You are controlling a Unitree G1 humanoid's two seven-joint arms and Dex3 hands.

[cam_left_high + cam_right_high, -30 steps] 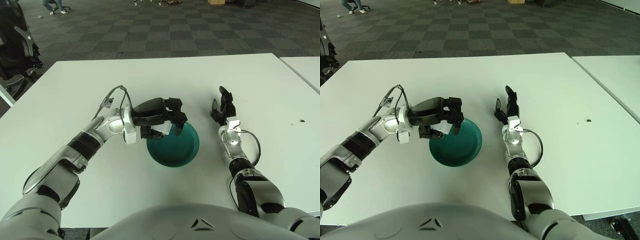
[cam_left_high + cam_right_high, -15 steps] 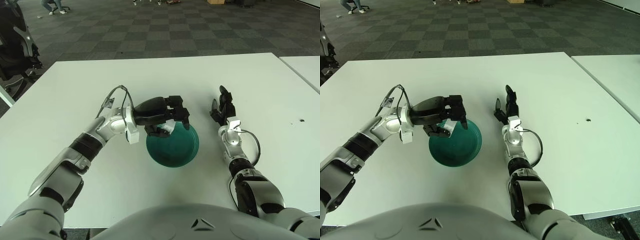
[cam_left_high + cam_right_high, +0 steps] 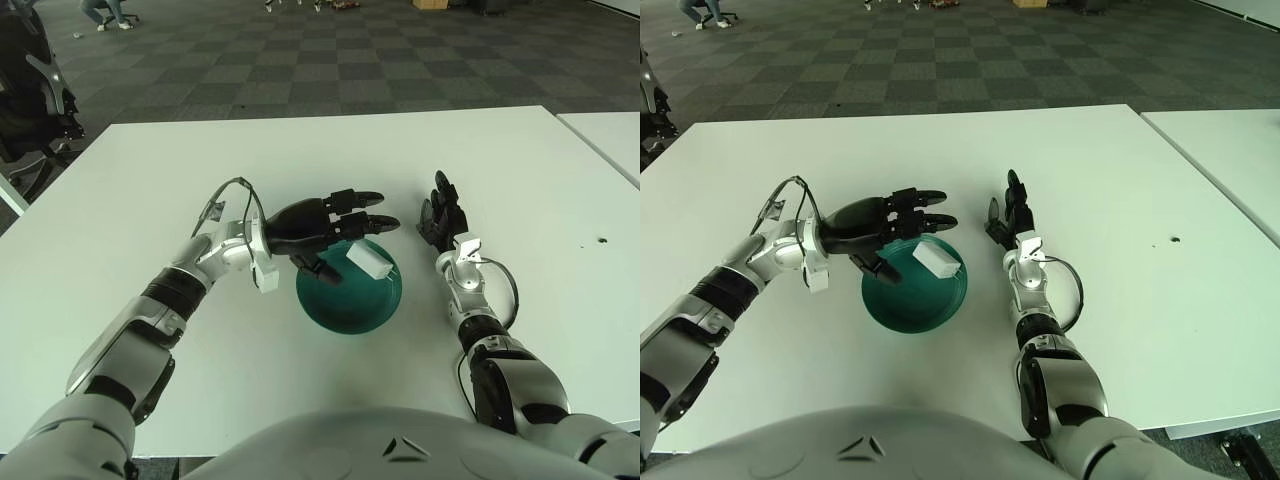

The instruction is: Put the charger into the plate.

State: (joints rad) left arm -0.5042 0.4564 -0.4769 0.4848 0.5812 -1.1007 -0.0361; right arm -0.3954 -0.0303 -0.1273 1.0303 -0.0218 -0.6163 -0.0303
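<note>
A white block-shaped charger (image 3: 367, 261) lies in the teal plate (image 3: 349, 299), near its far rim, mid-table. My left hand (image 3: 335, 224) is just above and left of the charger, fingers spread open and holding nothing. My right hand (image 3: 441, 215) is held just above the table to the right of the plate, fingers upright and relaxed, holding nothing. The same scene shows in the right eye view, with the charger (image 3: 937, 260) in the plate (image 3: 913, 297).
The white table (image 3: 150, 170) stretches around the plate. A second white table (image 3: 610, 135) stands at the far right. A dark chair (image 3: 30, 90) stands off the far left corner. A thin cable (image 3: 228, 190) loops over my left wrist.
My left hand has opened over the plate and let go of the charger, which now lies in the plate. The right hand has hardly moved.
</note>
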